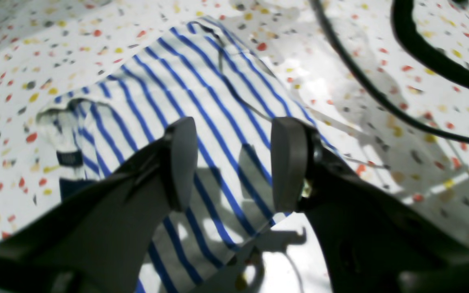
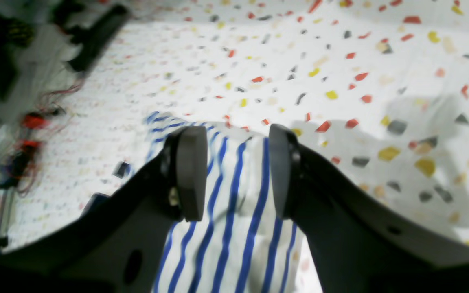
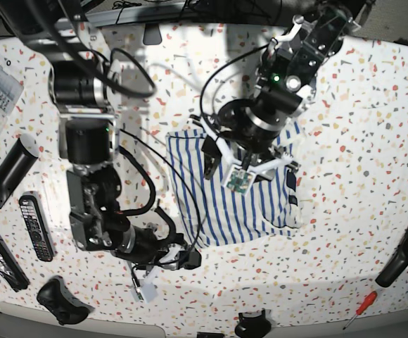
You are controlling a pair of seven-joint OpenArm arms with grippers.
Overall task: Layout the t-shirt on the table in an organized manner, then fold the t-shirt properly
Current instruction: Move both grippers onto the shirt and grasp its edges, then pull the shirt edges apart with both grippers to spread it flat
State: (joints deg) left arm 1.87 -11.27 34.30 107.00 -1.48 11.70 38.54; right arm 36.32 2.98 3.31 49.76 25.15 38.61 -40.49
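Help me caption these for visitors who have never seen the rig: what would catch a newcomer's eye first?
First, the blue-striped white t-shirt, folded into a rough rectangle mid-table on the speckled terrazzo table. Next, the two dark arms over it: the left gripper hangs open above the stripes near the neck tags, and the right gripper is open at the shirt's edge. A black remote lies at the base view's left edge.

Soft striped cloth t-shirt (image 3: 232, 204) lies on the smooth, speckled terrazzo-look table (image 3: 359, 141).
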